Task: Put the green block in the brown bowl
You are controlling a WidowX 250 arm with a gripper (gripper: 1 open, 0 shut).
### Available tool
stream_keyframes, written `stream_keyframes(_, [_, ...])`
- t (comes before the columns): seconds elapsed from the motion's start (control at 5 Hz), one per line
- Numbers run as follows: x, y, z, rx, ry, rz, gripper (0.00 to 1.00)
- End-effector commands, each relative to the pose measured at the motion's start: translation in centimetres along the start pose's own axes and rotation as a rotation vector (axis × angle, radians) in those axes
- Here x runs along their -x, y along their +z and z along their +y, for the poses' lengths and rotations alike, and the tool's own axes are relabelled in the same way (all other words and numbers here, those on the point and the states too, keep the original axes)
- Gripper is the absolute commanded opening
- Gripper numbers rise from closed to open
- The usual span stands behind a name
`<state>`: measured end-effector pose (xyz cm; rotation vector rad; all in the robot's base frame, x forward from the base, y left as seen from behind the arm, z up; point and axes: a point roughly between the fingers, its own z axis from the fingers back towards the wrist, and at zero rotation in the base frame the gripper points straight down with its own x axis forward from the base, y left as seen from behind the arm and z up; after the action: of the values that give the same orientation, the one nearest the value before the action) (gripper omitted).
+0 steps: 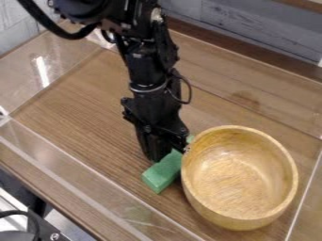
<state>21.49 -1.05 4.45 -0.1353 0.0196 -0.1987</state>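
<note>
The green block (161, 173) lies flat on the wooden table, its right end touching or almost touching the left rim of the brown bowl (193, 179). The bowl stands upright at the front right, with nothing inside it. My gripper (161, 153) points straight down over the far end of the block, on the bowl's left side. Its dark fingers (152, 147) end right at the block's top. I cannot make out the gap between them, nor whether they still touch the block.
Clear plastic walls (51, 141) run around the table on the left and front. The black arm (145, 56) rises from the gripper toward the top left. A grey wall (251, 24) stands behind.
</note>
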Motion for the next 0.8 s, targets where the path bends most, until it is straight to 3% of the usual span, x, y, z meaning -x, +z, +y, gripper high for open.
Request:
stream_keyframes(0.0, [-0.97, 1.19, 0.22, -0.014, -0.015, -0.055, 1.00])
stream_keyframes(0.6, [-0.89, 0.58, -0.07, -0.007, -0.036, -0.057, 1.00])
